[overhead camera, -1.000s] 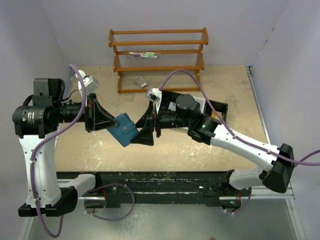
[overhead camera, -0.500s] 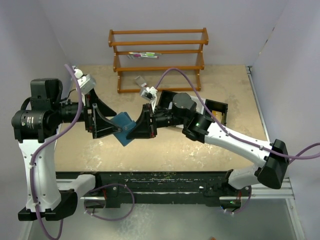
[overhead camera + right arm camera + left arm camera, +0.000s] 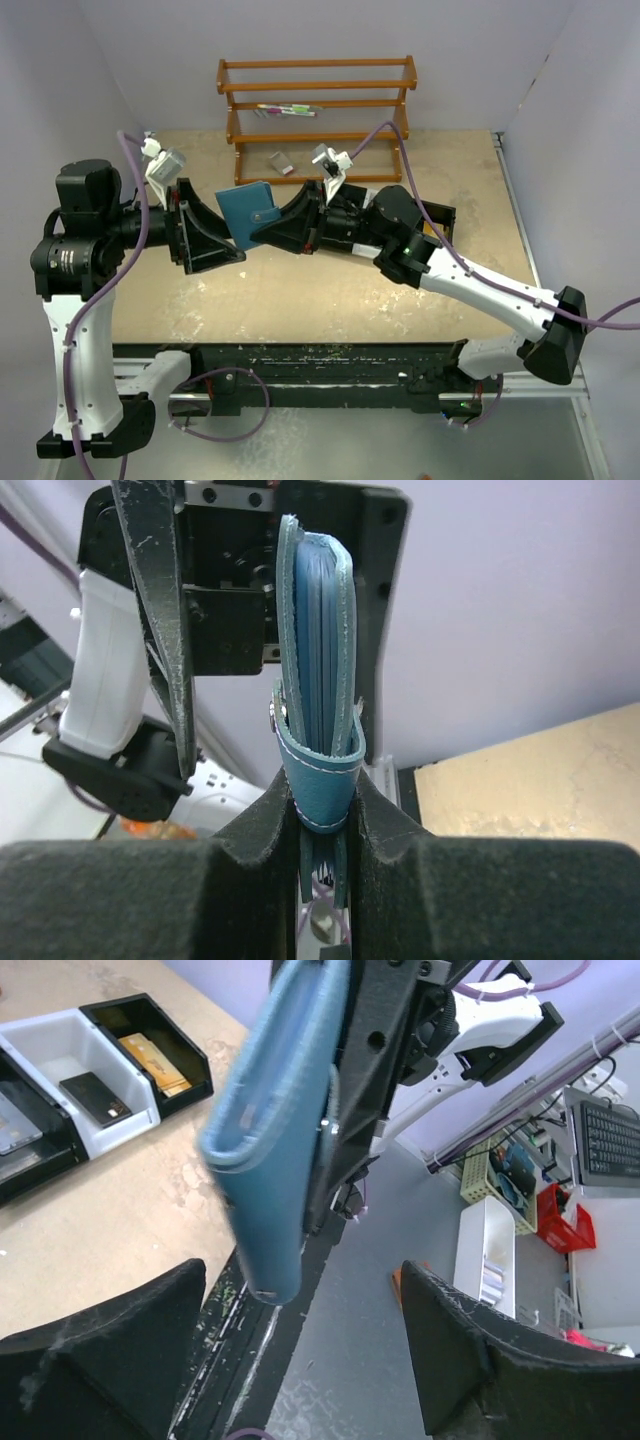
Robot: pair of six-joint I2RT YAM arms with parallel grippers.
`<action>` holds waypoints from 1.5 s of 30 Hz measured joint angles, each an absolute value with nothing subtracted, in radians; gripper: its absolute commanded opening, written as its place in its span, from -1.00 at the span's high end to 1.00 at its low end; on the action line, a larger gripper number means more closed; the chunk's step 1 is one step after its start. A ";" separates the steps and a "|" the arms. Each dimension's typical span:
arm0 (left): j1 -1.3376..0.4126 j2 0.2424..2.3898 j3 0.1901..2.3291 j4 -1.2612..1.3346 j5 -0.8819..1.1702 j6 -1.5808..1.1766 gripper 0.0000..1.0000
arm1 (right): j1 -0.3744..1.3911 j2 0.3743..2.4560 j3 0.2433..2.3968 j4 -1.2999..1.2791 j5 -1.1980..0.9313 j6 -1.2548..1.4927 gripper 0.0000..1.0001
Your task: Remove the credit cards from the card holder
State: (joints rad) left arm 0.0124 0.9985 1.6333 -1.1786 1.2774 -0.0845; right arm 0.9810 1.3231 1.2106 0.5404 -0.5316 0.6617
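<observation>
The teal-blue card holder (image 3: 245, 205) hangs in the air above the table, folded shut, its snap tab (image 3: 320, 770) wrapped round one edge. My right gripper (image 3: 325, 798) is shut on that edge, and in the top view it (image 3: 262, 229) reaches in from the right. My left gripper (image 3: 232, 241) stands open just left of the holder without touching it. In the left wrist view the holder (image 3: 280, 1130) sits beyond the spread left gripper (image 3: 300, 1278). A dark credit card (image 3: 90, 1097) lies in the tray's white compartment. Whether cards are inside the holder I cannot tell.
A black three-compartment tray (image 3: 185, 1055) stands at the right, partly behind the right arm (image 3: 437, 214); an orange-brown item (image 3: 150, 1055) lies in it. A wooden rack (image 3: 315, 85) stands at the back, a small grey object (image 3: 281, 162) inside its base.
The card holder passed from my left gripper to my right: the left opened, the right shut on it. The right gripper then carried it up and back.
</observation>
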 measured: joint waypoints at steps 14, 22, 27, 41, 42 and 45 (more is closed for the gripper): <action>0.013 1.018 1.613 -1.111 1.311 -0.148 -0.25 | 1.032 1.348 1.162 0.633 -0.440 0.675 1.00; 0.013 1.058 1.725 -1.128 1.299 -0.130 0.21 | 1.044 1.337 1.101 0.650 -0.449 0.674 1.00; 0.013 1.052 1.728 -1.158 1.305 -0.092 0.11 | 1.047 1.301 1.097 0.623 -0.459 0.669 1.00; 0.017 1.066 1.748 -1.263 1.247 0.018 1.00 | 1.044 1.312 1.150 0.505 -0.466 0.622 0.25; 0.019 1.067 1.748 -1.264 1.243 0.020 1.00 | 1.043 1.318 1.158 0.492 -0.463 0.618 0.05; 0.017 1.065 1.748 -1.284 1.185 0.056 1.00 | 1.042 1.345 1.189 0.419 -0.420 0.613 -0.35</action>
State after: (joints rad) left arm 0.0166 1.0653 1.7485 -1.2842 1.1854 0.0559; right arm 1.0424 1.3449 1.1893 0.4187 -0.4198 0.6132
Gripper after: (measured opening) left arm 0.192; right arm 0.507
